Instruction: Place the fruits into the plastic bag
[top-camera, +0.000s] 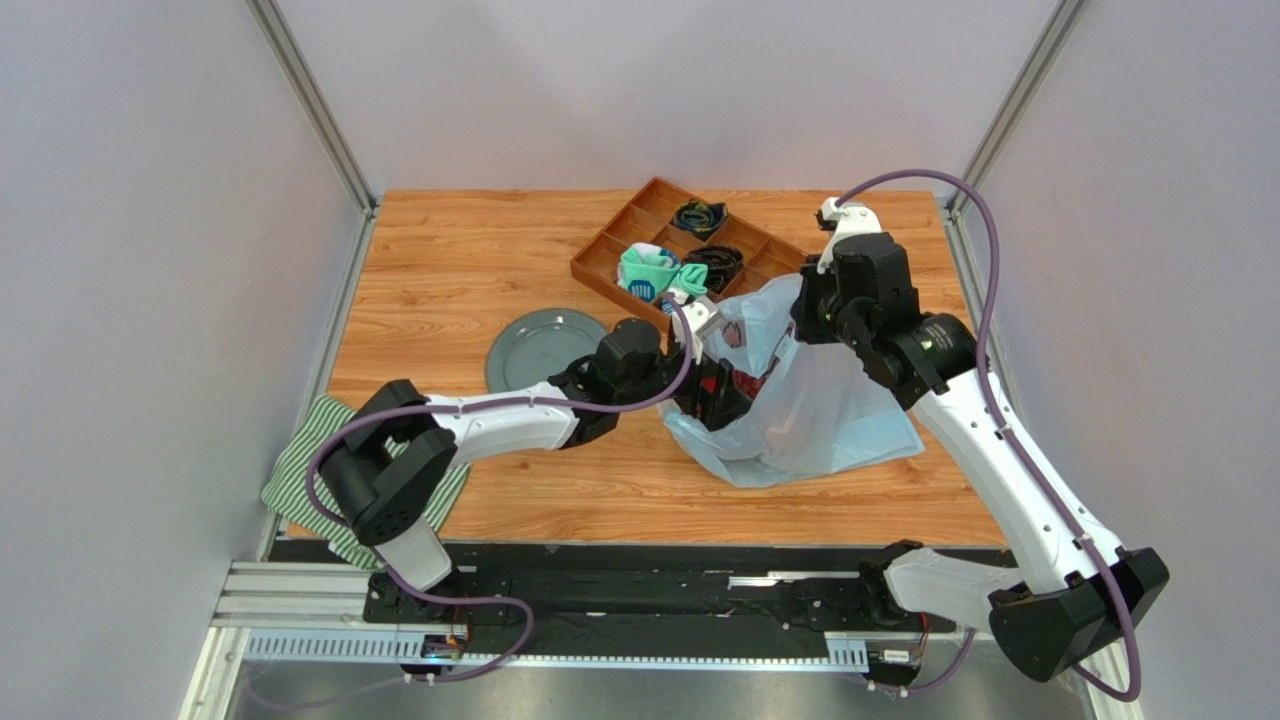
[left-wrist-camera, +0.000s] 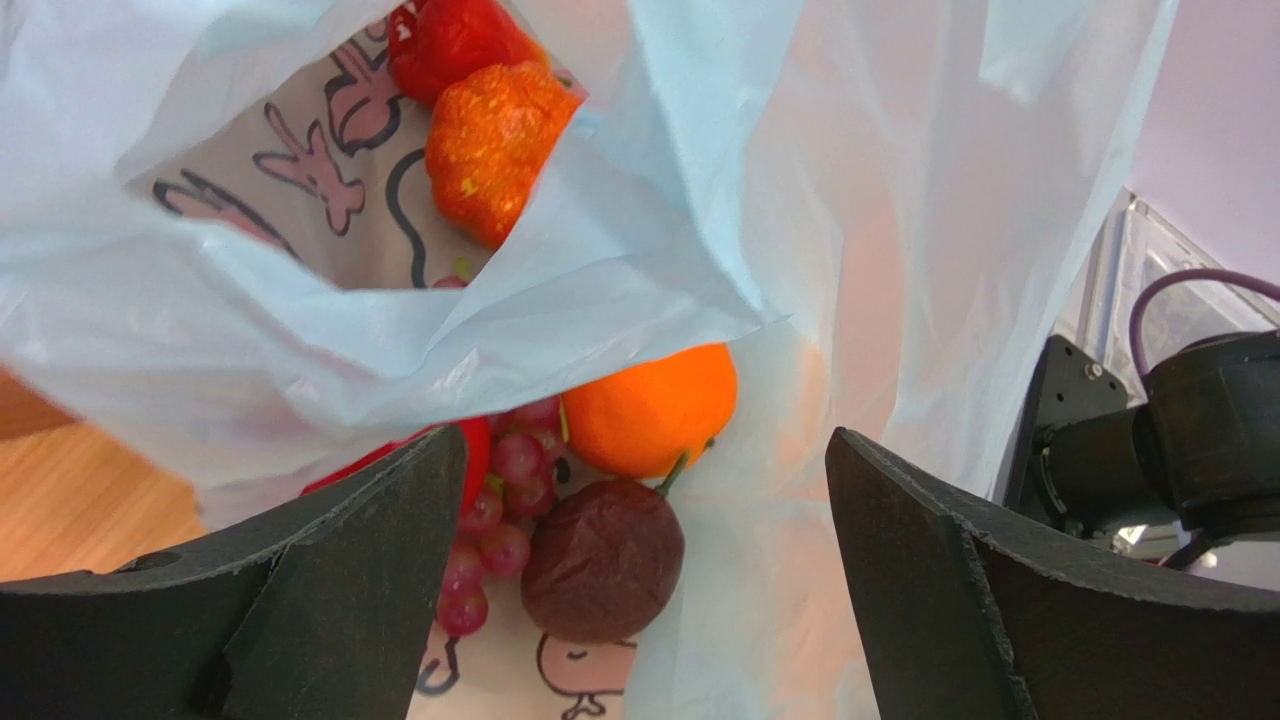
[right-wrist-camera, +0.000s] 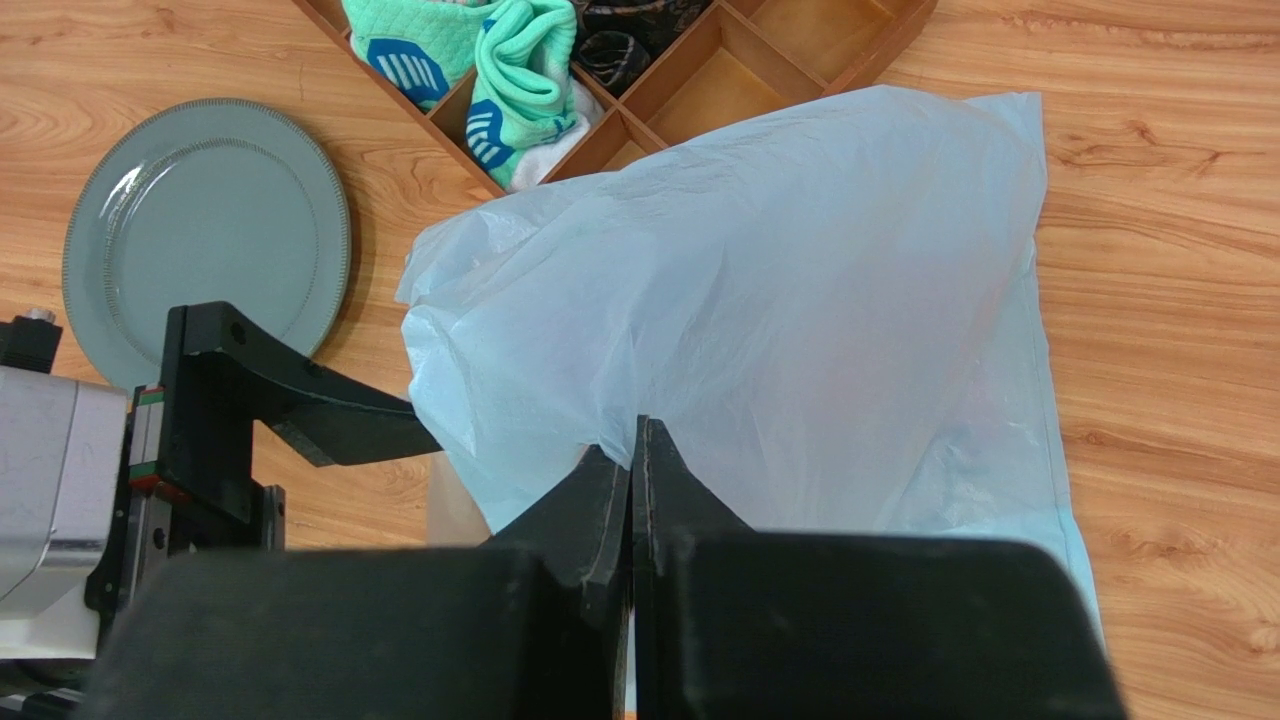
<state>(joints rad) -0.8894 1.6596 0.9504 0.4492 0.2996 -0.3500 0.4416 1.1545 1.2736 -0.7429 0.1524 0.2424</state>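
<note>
The light-blue plastic bag (top-camera: 819, 408) lies on the table with its mouth facing left. My right gripper (right-wrist-camera: 633, 438) is shut on the bag's upper edge and holds it up; it also shows in the top view (top-camera: 807, 318). My left gripper (left-wrist-camera: 643, 450) is open and empty at the bag's mouth (top-camera: 706, 387). Inside the bag lie an orange (left-wrist-camera: 649, 408), a dark purple fruit (left-wrist-camera: 601, 558), a grape bunch (left-wrist-camera: 499, 528), a red piece (left-wrist-camera: 475, 450), a ribbed orange fruit (left-wrist-camera: 493, 132) and a red-orange fruit (left-wrist-camera: 451, 38).
A round grey plate (top-camera: 541, 353) sits left of the bag. A wooden tray (top-camera: 639, 222) with a teal cloth item (right-wrist-camera: 481, 68) stands behind the bag. A green-striped cloth (top-camera: 308, 468) lies at the table's near left edge.
</note>
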